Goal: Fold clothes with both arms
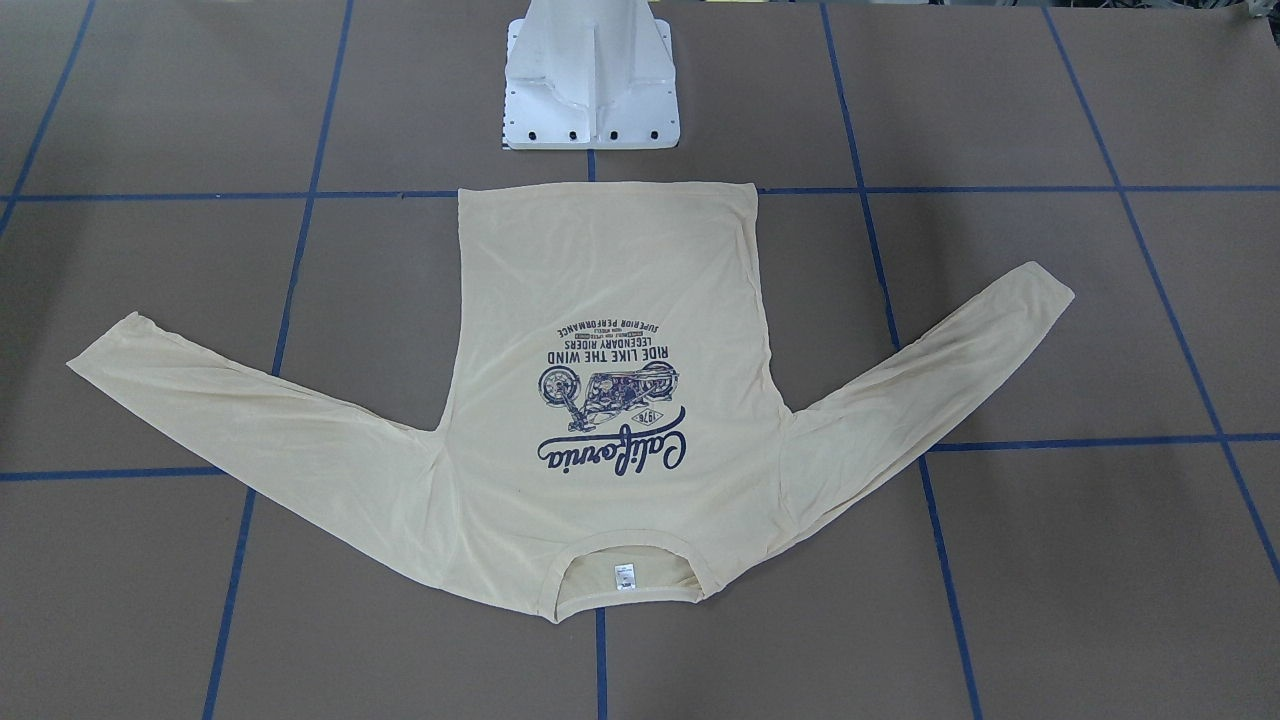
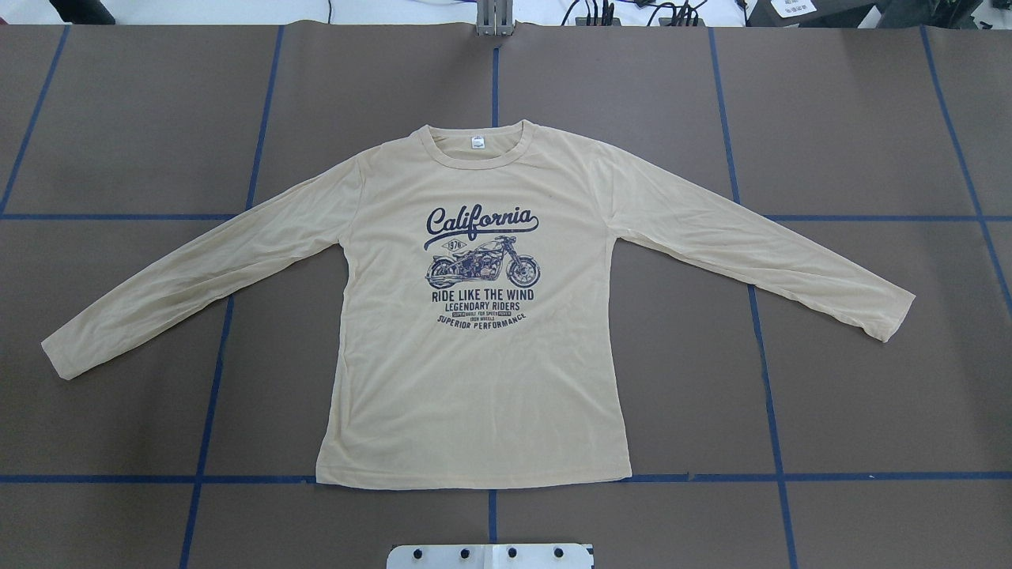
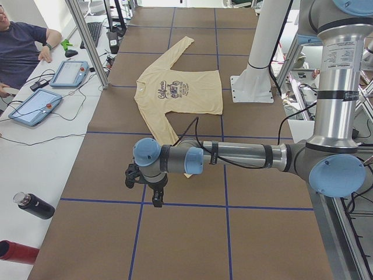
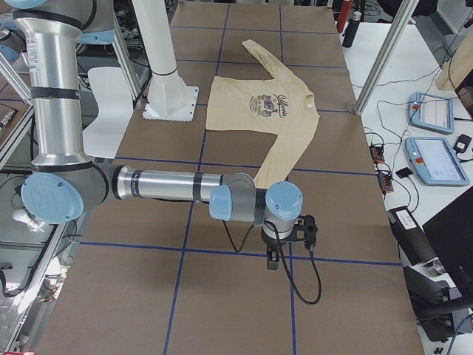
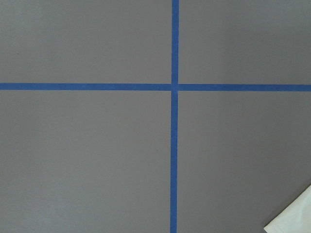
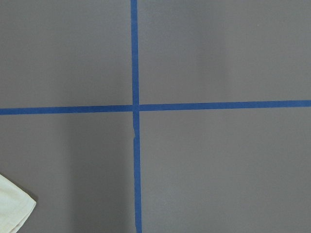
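One pale cream-yellow long-sleeved shirt lay flat and face up on the brown table, straight in front of the one white pedestal base. Its hem was the edge nearest the pedestal and its collar the farthest. It bore one navy "California" motorcycle print on the chest and one small white neck label inside the collar. Its two sleeves, the left sleeve and the right sleeve, spread out to either side of the pedestal, slanting back toward it.

Two grey-metal arms with light blue joint caps reached out low over the table. The left arm stretched out to the pedestal's left, its black left gripper pointing down near that sleeve's cuff. The right arm did the same on the pedestal's right, with its black right gripper pointing down. Whether either pair of fingers was spread or pressed together could not be told. Each wrist camera showed one crossing of blue tape lines and one corner of a cuff.

Beyond the table's far edge from the pedestal, one seated person had two tablet-like pendants close by.
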Controlling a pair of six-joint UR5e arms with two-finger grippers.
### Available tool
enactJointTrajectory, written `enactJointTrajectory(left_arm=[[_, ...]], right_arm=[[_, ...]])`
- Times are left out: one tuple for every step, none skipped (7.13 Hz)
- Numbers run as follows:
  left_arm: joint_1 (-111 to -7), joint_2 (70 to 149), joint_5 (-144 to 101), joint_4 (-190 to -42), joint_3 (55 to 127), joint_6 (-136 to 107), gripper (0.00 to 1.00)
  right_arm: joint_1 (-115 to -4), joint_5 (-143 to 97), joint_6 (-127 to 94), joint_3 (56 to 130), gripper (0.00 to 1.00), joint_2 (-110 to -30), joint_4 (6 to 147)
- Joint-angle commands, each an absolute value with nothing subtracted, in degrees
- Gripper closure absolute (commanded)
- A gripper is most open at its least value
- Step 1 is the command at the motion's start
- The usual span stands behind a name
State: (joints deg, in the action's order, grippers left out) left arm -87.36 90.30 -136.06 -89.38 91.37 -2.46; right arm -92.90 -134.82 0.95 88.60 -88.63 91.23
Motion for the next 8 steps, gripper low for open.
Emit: enactJointTrajectory(left_arm=[[-87.4,90.4,-136.1,-89.4,91.5,-2.5,0.0],[-87.5,90.3,-136.1,-89.6,91.5,-2.4,0.0],[-87.5,90.2,-136.1,-89.7,91.6,-2.3,0.0],[-87.5,90.1,-136.2,-89.8,92.6,-2.4,0.0],[-87.5,91.0,-136.1,-89.8,93.3,-2.5,0.0],[-87.5,92.8,-136.1,-89.8,93.5,-2.7,0.0],[-87.5,96.0,-134.0,-89.7,93.5,-3.0,0.0],[-87.4,98.6,-134.2,-90.2,93.6,-2.8,0.0]], right_arm=[[-92.9,-134.7,0.9,88.5,0.0,-88.7,91.2],[-92.9,-134.7,0.9,88.7,0.0,-88.7,91.2],[-92.8,-135.1,0.9,88.9,0.0,-88.6,91.0],[-91.9,-134.8,0.9,88.7,0.0,-88.6,90.4],[-90.3,-134.8,1.0,89.5,0.0,-88.2,89.5],[-88.3,-135.3,0.6,90.6,0.0,-88.1,85.6],[-86.8,-137.4,0.4,90.4,0.0,-87.7,83.6],[-86.0,-137.8,0.4,89.8,0.0,-87.7,80.1]])
